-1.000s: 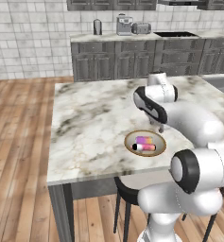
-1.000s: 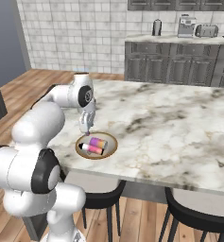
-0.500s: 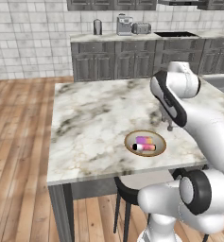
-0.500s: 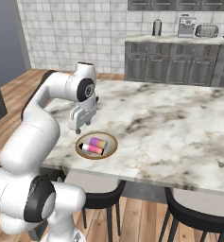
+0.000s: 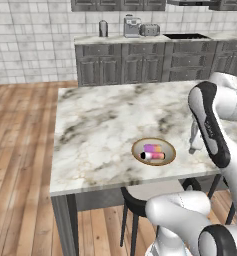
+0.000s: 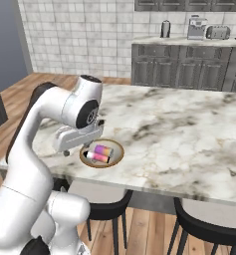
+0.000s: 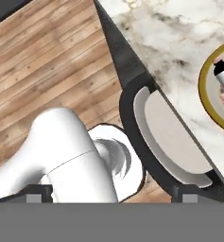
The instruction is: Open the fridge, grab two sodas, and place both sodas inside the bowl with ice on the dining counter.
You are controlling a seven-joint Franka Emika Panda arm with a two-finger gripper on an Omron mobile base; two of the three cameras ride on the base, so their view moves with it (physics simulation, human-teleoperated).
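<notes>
Both drinks, the slim pink bottle with a black cap (image 5: 152, 156) and the short purple-pink can (image 5: 152, 148), lie in the tan-rimmed shallow bowl (image 5: 136, 149) on the white marble bench (image 5: 100, 130), the task apparently finished; the empty pincer (image 6: 82, 149) hangs beside it, its fingers wide open.

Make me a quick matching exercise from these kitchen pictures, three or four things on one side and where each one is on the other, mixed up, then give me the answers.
Things:
1. pink bottle
2. bowl
3. bar stool
4. toaster

Places:
A. on the long counter by the tiled wall
B. on the marble dining counter, near its front edge
C. lying inside the bowl, beside the can
D. on the wood floor, tucked under the counter edge

Pairs: 1-C, 2-B, 3-D, 4-A
</notes>
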